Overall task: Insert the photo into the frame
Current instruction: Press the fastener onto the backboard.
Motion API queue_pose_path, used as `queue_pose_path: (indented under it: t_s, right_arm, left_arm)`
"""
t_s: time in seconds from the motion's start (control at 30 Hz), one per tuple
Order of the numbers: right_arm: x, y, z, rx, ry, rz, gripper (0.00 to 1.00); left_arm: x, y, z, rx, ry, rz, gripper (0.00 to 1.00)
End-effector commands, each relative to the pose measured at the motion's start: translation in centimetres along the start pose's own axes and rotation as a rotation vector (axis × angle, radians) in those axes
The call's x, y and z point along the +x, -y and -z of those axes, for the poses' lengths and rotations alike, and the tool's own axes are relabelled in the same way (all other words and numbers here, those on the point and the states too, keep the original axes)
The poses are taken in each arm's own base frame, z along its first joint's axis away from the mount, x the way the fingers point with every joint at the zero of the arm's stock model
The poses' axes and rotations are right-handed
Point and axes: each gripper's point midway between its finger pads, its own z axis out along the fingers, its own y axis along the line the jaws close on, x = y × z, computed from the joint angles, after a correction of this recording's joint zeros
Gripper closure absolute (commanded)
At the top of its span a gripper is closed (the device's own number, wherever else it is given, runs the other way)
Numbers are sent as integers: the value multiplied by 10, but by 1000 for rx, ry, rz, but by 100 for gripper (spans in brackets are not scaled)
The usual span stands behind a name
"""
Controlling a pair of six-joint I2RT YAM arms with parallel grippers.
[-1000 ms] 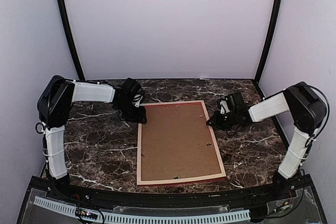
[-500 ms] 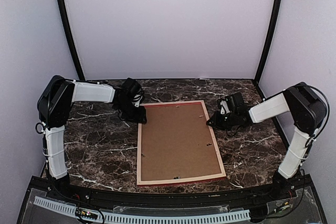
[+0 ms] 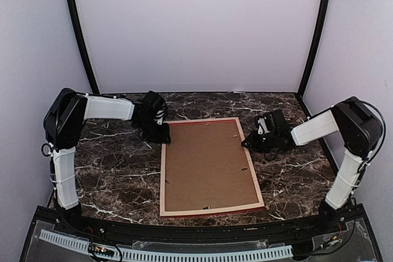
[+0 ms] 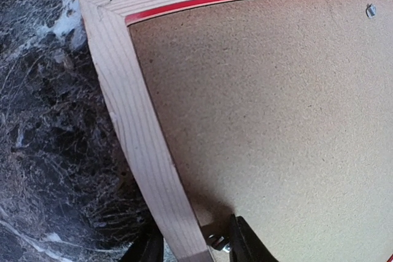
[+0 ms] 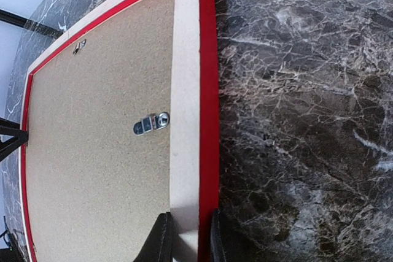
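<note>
The frame lies face down on the table, pale wood back up, with a red edge showing. A plain brown backing board fills it. The photo is hidden. My left gripper straddles the frame's far left rail; in the left wrist view one finger is outside the rail and the other is against a small metal clip inside. My right gripper straddles the right rail, and its jaws are closed against both sides.
The dark marble table surrounds the frame. Metal turn clips sit on the backing board by the rails. White walls and black corner posts enclose the cell. A black ledge runs along the near edge.
</note>
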Motion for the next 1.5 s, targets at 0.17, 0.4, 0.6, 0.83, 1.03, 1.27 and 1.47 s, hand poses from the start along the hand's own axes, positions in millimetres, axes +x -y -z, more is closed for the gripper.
queue_pose_path:
  t_s: [0.17,0.4,0.6,0.83,1.03,1.27,1.47]
  right_arm:
    - [77,22,-3,73,-244,-75,100]
    - [79,18,0,66,-238,-78,100]
    - [90,9,12,57,-244,-84,100]
    - [102,4,25,69,-234,-98,100]
    - [102,6,24,76,-230,-99,100]
    - [100,5,20,78,-235,-83,100]
    - [101,5,16,77,-243,-78,100]
  left_arm:
    - [20,-7,-16,9,-37,26,65]
    - [14,9,-7,91,-17,12,58]
    - [11,19,2,138,-15,-12,56]
    - [9,16,15,115,10,-28,43]
    - [2,9,22,58,25,-31,33]
    - [15,-6,34,-16,-4,-55,33]
    - [18,-12,39,-42,2,-61,35]
